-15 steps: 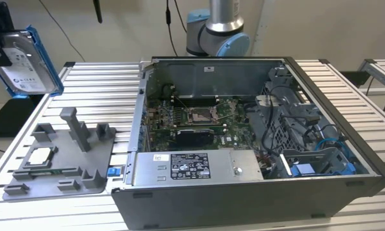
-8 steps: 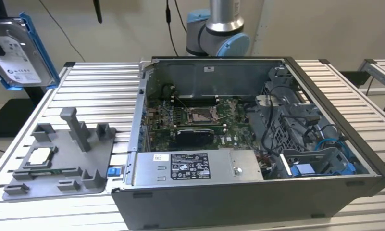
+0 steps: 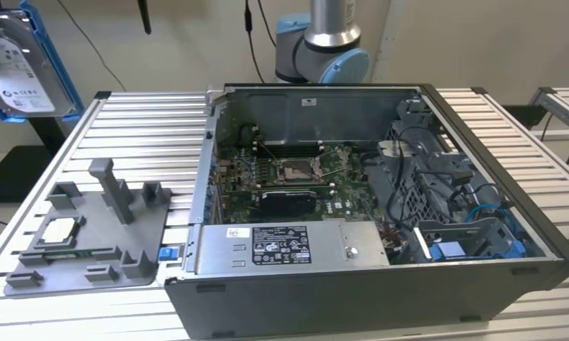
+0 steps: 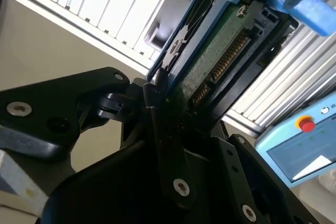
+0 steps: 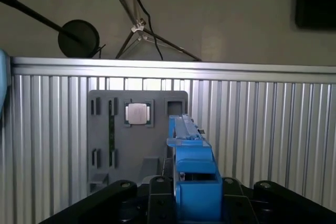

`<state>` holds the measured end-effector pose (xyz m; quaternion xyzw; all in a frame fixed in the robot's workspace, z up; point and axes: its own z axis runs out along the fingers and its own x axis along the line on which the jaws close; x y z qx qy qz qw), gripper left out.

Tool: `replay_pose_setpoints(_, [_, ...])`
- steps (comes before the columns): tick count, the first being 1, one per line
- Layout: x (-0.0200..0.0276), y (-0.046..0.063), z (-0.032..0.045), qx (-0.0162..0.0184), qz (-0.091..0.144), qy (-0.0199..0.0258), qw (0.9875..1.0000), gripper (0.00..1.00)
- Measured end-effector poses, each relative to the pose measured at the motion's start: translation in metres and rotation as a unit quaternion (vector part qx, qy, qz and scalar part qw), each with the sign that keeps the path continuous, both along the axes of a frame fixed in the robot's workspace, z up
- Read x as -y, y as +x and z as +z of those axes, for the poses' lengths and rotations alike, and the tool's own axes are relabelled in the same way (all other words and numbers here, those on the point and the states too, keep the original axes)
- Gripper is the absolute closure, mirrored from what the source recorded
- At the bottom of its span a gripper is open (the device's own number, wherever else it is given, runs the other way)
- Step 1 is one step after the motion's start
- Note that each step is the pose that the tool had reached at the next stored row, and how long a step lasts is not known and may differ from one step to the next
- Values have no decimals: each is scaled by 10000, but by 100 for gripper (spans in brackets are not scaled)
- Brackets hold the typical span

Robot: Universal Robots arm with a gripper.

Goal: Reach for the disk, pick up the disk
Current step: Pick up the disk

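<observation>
I am reading tool (image 4: 181,116) clamped on disk (image 3: 17,67), gripping across flat faces, pressing on drive body. Disk hanging high at exterior view's far left, well above counter (image 3: 511,135) and grey fixture (image 3: 142,227).

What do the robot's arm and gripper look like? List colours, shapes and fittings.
The arm is a silver tube with rounded grey joints and light-blue caps. In the second wrist view the gripper is black, built of angular hinged links pinned with silver screws.
</observation>
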<state>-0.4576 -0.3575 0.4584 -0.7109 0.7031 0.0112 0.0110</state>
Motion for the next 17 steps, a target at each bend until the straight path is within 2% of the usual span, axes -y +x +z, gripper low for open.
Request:
replay_pose_setpoints(3, [0,0,51,-1,0,0,10000,100])
replay_pose_setpoints(7, [0,0,67,-1,0,-1,10000,100])
replay_pose_setpoints(10, [0,-1,114,-1,0,0,10000,100])
replay_pose_setpoints(17, [0,-1,123,-1,0,0,10000,100])
